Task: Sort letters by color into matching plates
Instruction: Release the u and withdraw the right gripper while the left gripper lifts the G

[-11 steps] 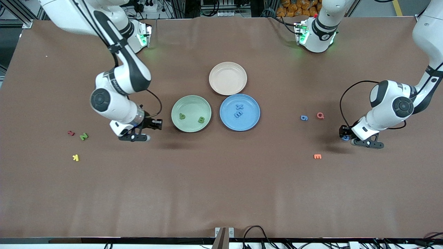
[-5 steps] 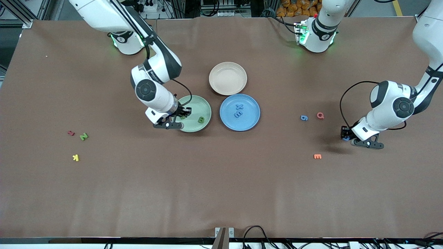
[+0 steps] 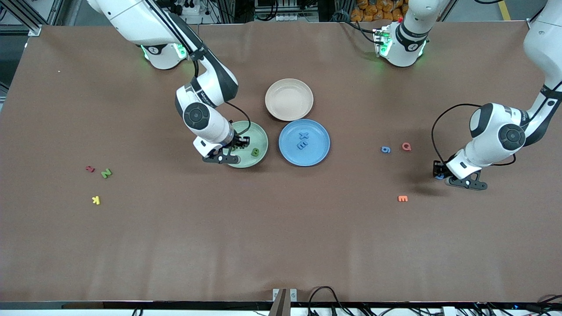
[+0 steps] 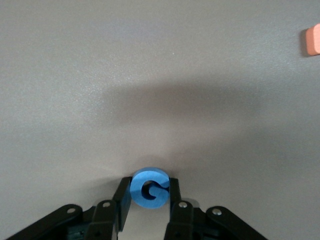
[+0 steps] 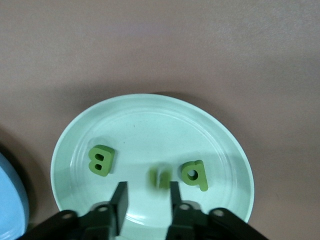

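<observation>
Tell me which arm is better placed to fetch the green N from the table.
Right. The green N lies toward the right arm's end; the right gripper, over the green plate, has open jaws. The left gripper is shut on the blue G at its own end.

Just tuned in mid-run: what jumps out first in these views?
The right gripper hangs open over the green plate, a small green letter blurred just beyond its fingertips, beside a green B. Toward the left arm's end of the table, the left gripper is shut on a blue G at table level.
</observation>
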Controlling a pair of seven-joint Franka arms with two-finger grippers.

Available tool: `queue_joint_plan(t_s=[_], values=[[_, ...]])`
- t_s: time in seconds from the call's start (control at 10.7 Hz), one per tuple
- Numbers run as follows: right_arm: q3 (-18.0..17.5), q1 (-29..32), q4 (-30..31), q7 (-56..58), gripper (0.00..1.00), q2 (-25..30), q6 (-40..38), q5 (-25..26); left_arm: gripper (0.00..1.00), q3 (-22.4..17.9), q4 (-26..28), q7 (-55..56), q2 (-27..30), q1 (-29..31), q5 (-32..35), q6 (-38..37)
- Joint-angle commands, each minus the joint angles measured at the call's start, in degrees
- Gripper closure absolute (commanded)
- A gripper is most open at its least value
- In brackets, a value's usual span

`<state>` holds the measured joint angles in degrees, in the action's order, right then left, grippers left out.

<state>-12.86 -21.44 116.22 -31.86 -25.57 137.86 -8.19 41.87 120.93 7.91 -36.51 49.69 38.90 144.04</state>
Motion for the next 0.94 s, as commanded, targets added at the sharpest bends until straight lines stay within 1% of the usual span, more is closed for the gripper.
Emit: queue_joint_plan(t_s=[0.0,0.09,0.19,0.37,0.56,0.66,0.84], values=[[0.7,-0.8,-1.3,-1.9,0.00,-0.3,-0.1,-0.5,1.00,0.2,-1.7,-0.4,-1.7,-0.1,2.2,0.5],[0.8,-0.5,-1.3,-1.8,0.00,0.0,-0.1,-0.3,1.00,0.4,-2.6,-0.4,-1.5,-1.1,2.2,0.5],[1.2,0.2,-1.2,-1.4,0.00,0.3,-0.3,1.1,1.00,0.7,-3.2,-0.2,-1.2,-2.1,2.1,0.5],[1.5,4.7,-1.0,1.6,0.00,1.1,-0.8,4.9,1.00,2.0,-3.3,0.6,-0.2,-4.4,1.3,0.2],[1.4,10.7,-0.9,11.8,0.00,1.7,-0.9,7.8,1.00,4.2,-3.2,2.4,0.1,-6.2,1.2,-0.1],[1.4,13.1,-0.9,16.0,0.00,1.9,-0.8,9.6,1.00,5.1,-3.4,5.4,0.2,-7.6,1.2,-0.8],[1.3,18.3,-0.8,23.8,0.00,2.1,-0.8,13.7,1.00,5.3,-6.0,14.1,1.3,-14.5,1.2,-5.6]])
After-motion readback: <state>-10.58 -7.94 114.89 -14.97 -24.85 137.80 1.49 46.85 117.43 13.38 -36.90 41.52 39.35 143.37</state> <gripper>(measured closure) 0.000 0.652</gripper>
